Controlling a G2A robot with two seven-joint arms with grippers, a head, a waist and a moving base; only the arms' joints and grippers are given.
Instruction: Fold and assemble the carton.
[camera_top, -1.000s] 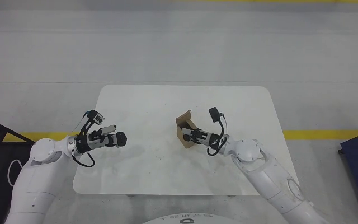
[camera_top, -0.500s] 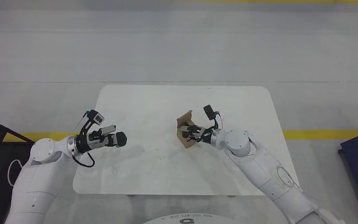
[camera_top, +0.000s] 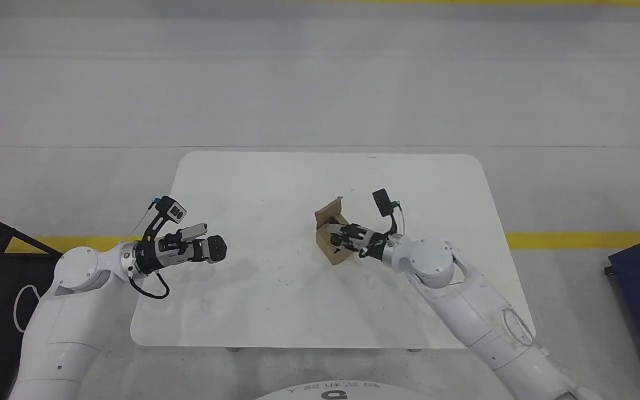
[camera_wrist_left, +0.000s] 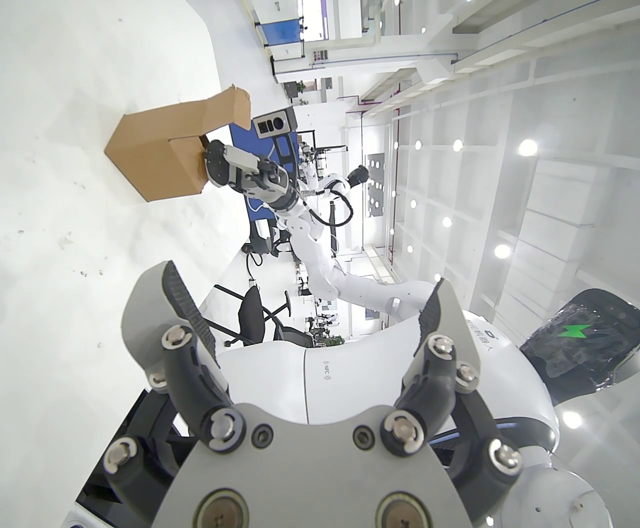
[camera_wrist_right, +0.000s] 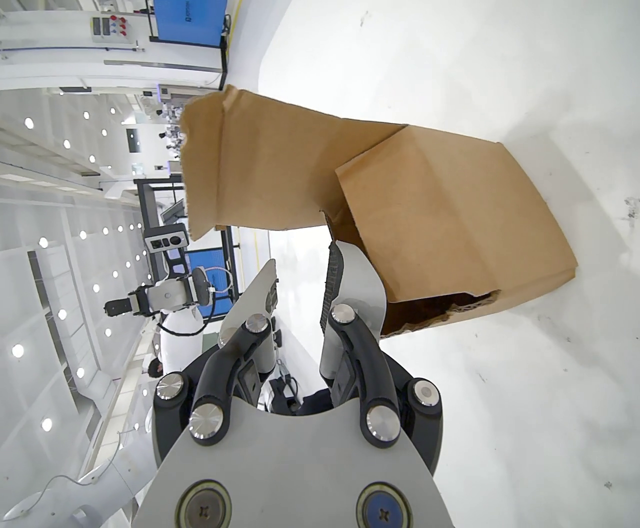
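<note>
- Right gripper (camera_wrist_right: 302, 257) is seen at the open end of the carton (camera_wrist_right: 450, 215), with its fingers set narrowly apart; nothing is caught between them.
- One finger (camera_wrist_right: 350, 270) is laid against the edge of the side flap (camera_wrist_right: 430, 235) that is partly folded across the opening. Whether it is pressed hard cannot be told.
- From the top view the right gripper (camera_top: 350, 240) is placed just beside the carton (camera_top: 328, 225), on the side facing the right arm.
- Carton is found on the white surface (camera_top: 270, 300), a little right of centre and well apart from every edge.
- It is made of brown corrugated board and rests on one side panel, with its opening turned toward the right gripper.
- A second flap (camera_wrist_right: 235, 170) is left unfolded and sticks out past the opening, away from the surface.
- Dark interior is seen under the folded flap's ragged lower edge, so the end is not closed.
- In the left wrist view the carton (camera_wrist_left: 155, 155) is shown farther off, with the right gripper (camera_wrist_left: 212, 162) touching its open end.
- Left gripper (camera_wrist_left: 302, 280) is held with its fingers wide apart and nothing between them.
- It is positioned over the left part of the surface, near that edge, left gripper (camera_top: 215, 247) well apart from the carton and pointed toward it.
- Small dark specks are scattered over the surface (camera_wrist_left: 75, 75) around the carton.
</note>
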